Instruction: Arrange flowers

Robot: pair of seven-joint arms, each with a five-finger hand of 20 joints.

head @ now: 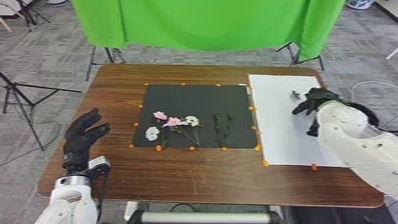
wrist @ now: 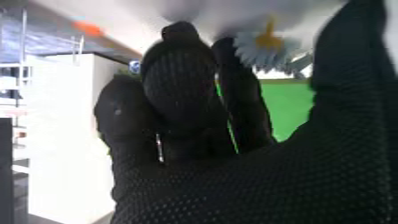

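Flowers (head: 173, 121) lie mostly toward the mat's (head: 191, 97) eight o'clock, with one bloom (head: 296, 94) at the sheet's (head: 282, 132) twelve beside the loosely open right hand (head: 323, 96); if the sheet's the goal, I'd say plenty remains.

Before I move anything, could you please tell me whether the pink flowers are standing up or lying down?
Lying down: the pink flowers are on the black sheet, with stems stretched along its surface.
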